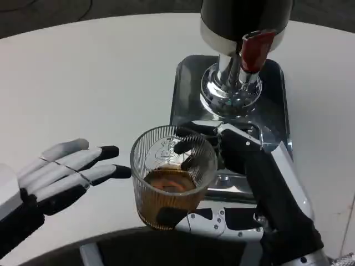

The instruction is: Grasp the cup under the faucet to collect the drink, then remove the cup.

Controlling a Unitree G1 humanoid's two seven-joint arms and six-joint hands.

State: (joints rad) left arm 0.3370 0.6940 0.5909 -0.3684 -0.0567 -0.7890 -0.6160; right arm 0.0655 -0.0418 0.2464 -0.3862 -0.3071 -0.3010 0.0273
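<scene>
Below the dispenser [244,33], at six o'clock from its chrome tray [186,83], the right hand [244,183] grips the ribbed glass cup [173,183] of amber drink over the white tabletop [83,83]. At nine o'clock, the left hand [61,172] waits with fingers spread, holding nothing.

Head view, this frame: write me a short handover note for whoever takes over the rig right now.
Right hand: holds the ribbed glass cup, fingers wrapped around its far side.
Left hand: open, fingers spread, just left of the cup, not touching it.
Cup: upright, amber drink in its lower part, at the near edge of the metal tray, nearer than the red faucet lever of the dispenser.
Done: drink collected, cup drawn back from the faucet.
Left: whether the cup rests on the table is unclear; set it down and release.
</scene>
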